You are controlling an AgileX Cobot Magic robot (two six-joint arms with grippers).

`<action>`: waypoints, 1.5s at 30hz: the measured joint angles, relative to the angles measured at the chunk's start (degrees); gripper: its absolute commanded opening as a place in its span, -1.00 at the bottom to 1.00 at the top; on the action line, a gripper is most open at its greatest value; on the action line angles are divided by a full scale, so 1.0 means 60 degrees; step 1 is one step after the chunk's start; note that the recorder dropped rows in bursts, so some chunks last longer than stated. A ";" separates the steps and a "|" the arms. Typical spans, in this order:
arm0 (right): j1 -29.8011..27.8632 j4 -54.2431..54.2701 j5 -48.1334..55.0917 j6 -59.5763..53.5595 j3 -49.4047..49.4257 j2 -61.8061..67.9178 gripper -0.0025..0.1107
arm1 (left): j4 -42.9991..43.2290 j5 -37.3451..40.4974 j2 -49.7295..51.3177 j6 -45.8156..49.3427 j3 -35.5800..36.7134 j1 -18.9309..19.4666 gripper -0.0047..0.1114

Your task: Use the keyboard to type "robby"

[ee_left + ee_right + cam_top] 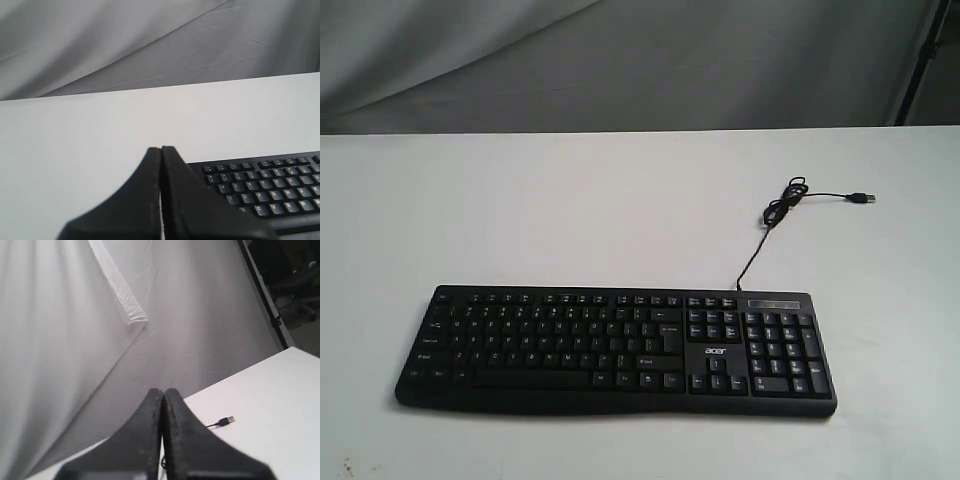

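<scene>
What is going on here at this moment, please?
Nothing is being handled. A black keyboard lies on the white table. Its USB cable trails behind it, and the plug lies loose on the table. Neither arm appears in the exterior view, so no key is being pressed. The left gripper and the right gripper are both shut and empty, and they are not touching the keys.

- The left gripper (161,150) is seen closed, its two black fingers pressed flat together.
- The right gripper (163,391) is likewise seen closed, fingers touching.
</scene>
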 measured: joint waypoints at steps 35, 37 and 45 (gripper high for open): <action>0.0000 -0.7565 0.3728 0.3689 0.0000 -0.1089 -0.96 | 0.0000 0.0000 0.0000 0.0000 0.0000 0.0000 -0.92; 0.0000 -0.7882 0.3922 0.3689 0.0000 -0.1089 -0.96 | 0.0000 0.0000 0.0000 0.0000 0.0000 0.0000 -0.92; -0.0125 -0.8497 0.4910 0.4343 0.0000 -0.1089 -0.96 | 0.0000 0.0000 0.0000 0.0000 0.0000 0.0000 -0.92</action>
